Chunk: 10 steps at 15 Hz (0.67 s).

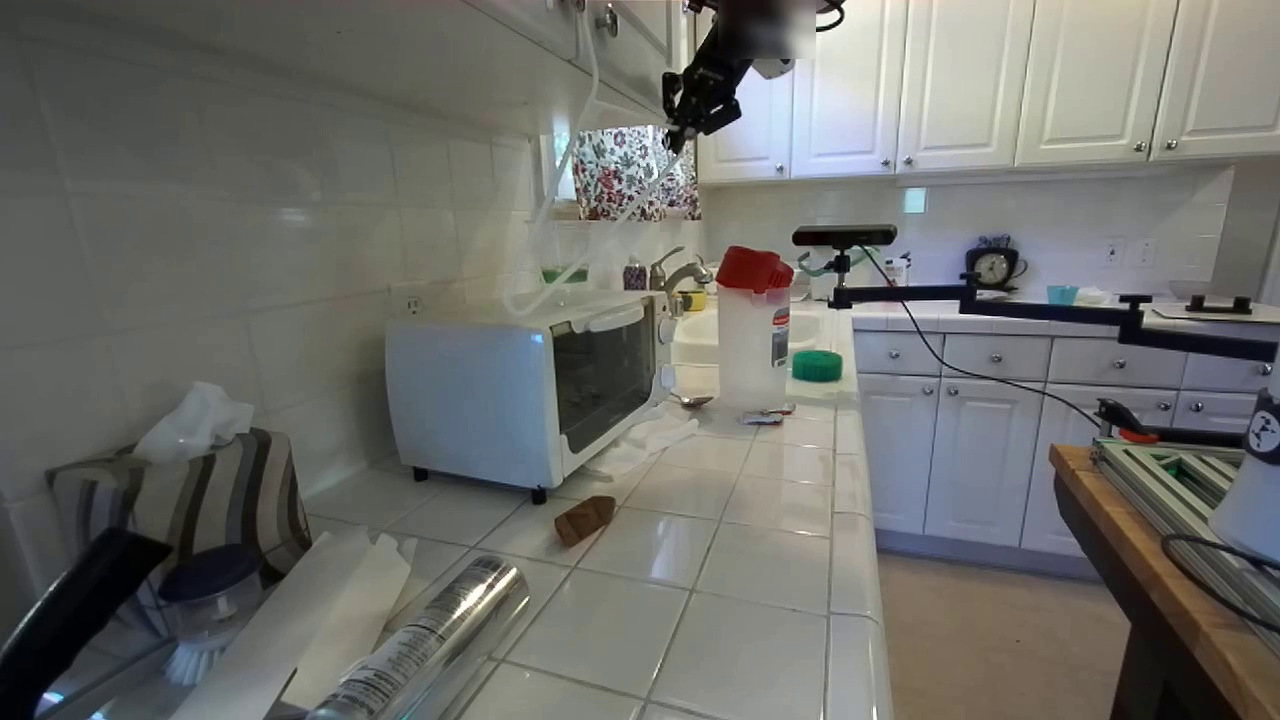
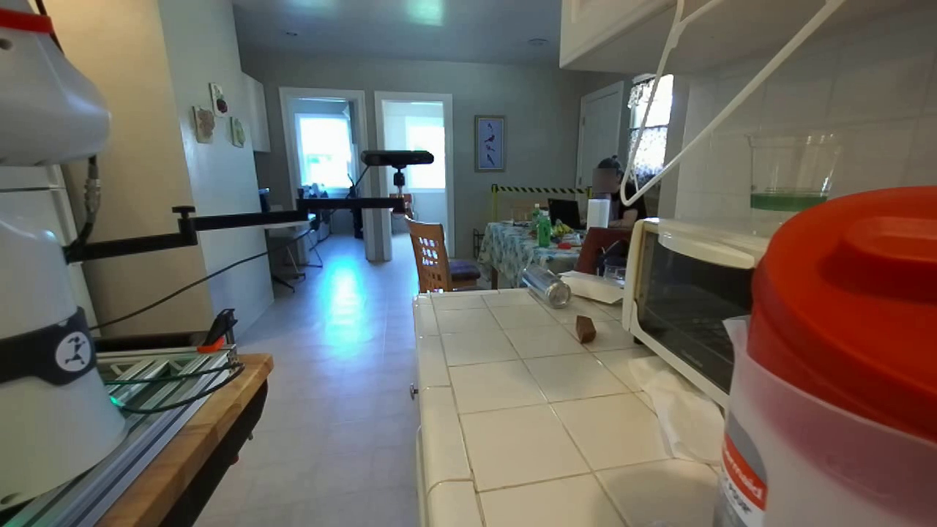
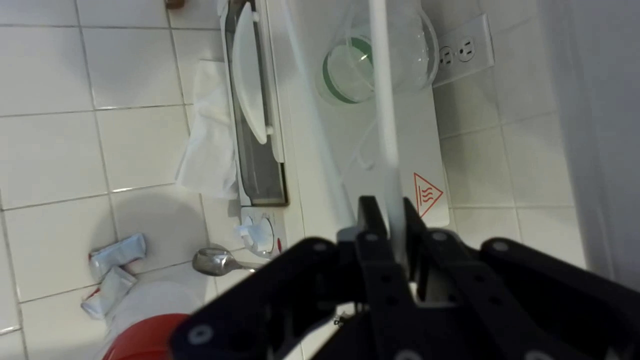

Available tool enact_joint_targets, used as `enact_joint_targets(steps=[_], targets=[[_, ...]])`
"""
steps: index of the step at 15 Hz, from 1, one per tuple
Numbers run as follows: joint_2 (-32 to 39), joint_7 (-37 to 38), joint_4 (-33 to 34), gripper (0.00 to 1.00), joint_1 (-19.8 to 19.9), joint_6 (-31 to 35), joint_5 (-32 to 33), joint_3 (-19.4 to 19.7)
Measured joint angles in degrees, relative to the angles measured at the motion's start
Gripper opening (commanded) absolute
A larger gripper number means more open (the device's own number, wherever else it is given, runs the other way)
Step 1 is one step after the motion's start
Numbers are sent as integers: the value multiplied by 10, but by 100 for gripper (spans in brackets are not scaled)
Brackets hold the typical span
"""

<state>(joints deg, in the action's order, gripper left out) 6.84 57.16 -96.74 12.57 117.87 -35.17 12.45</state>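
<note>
Beneath the white toaster oven (image 1: 530,390) spreads the tiled countertop (image 1: 750,560), the larger of the two by far. Above the oven, toward the end with its control dials (image 3: 261,235), the gripper (image 3: 389,212) is drawn in narrow on the thin tube of a white hanger (image 3: 384,100), near one corner of it. From the gripper, the hanger's long bar slants down and away over the oven's top, toward the end without dials; whether its low corner touches the oven I cannot tell. Past the oven's dial end stands a pitcher with a red lid (image 1: 752,340), seen in both exterior views. On the oven's top sits a clear vessel with a green band (image 2: 794,172). A white paper towel (image 3: 210,140) lies just in front of the oven door. By the front corner at the dials rests a spoon (image 3: 214,261), and two packets (image 3: 117,256) lie farther out from the oven. Smallest is a cabinet knob (image 1: 580,5) above the oven; the hanger's upper end rises toward it, hooked or not being unclear.
</note>
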Motion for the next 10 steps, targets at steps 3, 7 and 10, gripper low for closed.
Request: enact_joint_targets(steps=[3, 7, 10], targets=[[9, 0, 4, 3, -1, -6, 7, 0], [15, 2, 14, 22, -1, -16, 15, 0], [15, 14, 20, 39, -1, -19, 22, 0]])
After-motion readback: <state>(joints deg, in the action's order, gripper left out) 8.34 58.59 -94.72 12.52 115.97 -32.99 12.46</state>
